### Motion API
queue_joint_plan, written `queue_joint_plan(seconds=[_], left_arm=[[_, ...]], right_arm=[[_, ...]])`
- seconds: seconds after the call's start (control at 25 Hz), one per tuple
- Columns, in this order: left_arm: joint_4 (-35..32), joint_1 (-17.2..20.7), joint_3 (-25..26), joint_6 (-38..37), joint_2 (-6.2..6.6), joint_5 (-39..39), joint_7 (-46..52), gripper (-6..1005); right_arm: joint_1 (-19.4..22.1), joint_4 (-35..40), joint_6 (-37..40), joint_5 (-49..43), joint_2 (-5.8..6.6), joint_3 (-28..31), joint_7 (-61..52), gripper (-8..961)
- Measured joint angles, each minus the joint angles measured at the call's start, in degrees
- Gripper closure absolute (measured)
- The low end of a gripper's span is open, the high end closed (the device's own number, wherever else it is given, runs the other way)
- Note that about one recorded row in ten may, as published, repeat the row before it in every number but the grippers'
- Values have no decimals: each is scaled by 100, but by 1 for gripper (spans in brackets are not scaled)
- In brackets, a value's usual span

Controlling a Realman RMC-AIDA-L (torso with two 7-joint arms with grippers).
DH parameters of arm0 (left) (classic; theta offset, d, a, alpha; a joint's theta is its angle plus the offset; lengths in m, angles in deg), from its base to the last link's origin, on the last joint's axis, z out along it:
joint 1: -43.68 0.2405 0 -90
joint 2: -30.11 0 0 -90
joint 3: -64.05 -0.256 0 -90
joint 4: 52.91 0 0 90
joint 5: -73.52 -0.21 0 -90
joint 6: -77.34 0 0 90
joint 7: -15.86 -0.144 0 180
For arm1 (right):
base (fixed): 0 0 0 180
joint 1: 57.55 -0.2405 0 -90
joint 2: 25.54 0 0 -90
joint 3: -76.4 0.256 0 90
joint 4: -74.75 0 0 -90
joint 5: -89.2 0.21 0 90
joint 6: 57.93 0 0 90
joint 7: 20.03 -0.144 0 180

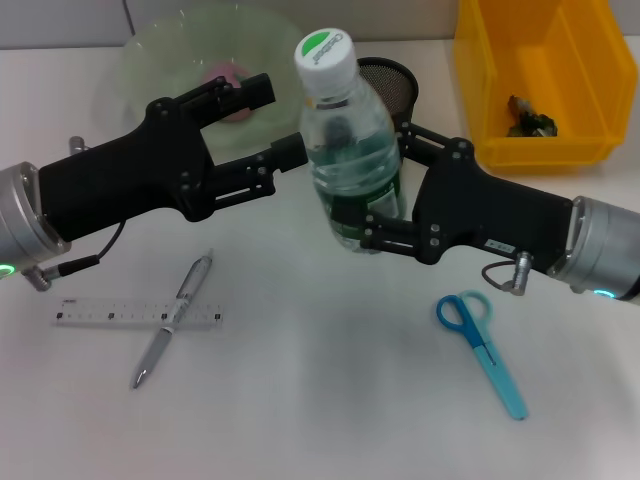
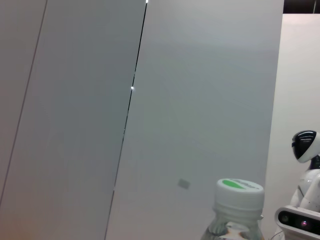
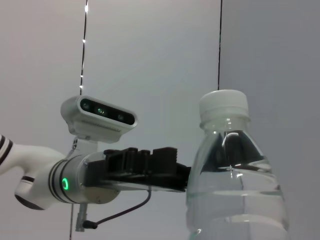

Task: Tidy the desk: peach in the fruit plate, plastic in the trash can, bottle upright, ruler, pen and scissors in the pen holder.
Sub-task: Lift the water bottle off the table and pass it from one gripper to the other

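In the head view the water bottle (image 1: 348, 140) is held upright in the air above the middle of the desk, its white cap with a green top toward 12 o'clock. The right gripper (image 1: 385, 190) reaches in from 3 o'clock and has its fingers closed around the lower body of the bottle, at the green label. The left gripper (image 1: 270, 120) comes from 9 o'clock with its fingers spread wide apart; the lower fingertip sits just beside the bottle's shoulder, and whether it touches cannot be told. It holds nothing.

Behind the left gripper, at 11 o'clock, a pale green fruit plate (image 1: 150, 60) has a pink peach (image 1: 228, 78) in it. A black mesh pen holder (image 1: 392, 85) stands just behind the bottle. At 1 o'clock a yellow bin (image 1: 545, 80) holds a small crumpled item.

At 7 o'clock a silver pen (image 1: 175, 318) lies across a clear ruler (image 1: 120, 315). Blue scissors (image 1: 480, 350) lie at 5 o'clock, well apart from both.
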Motion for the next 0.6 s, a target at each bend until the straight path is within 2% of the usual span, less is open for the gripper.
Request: queue_joint_plan(seconds=[0.32,0.6], left_arm=[[64,-56,-1,-78,-2,0,1,206],[190,-139,-1,-142,-2,0,25,206]], right_arm=[[-141,-83,-73,-22,-3,-412,-44,163],[-161,-89,-80,-10,-8,-444,-42,158]])
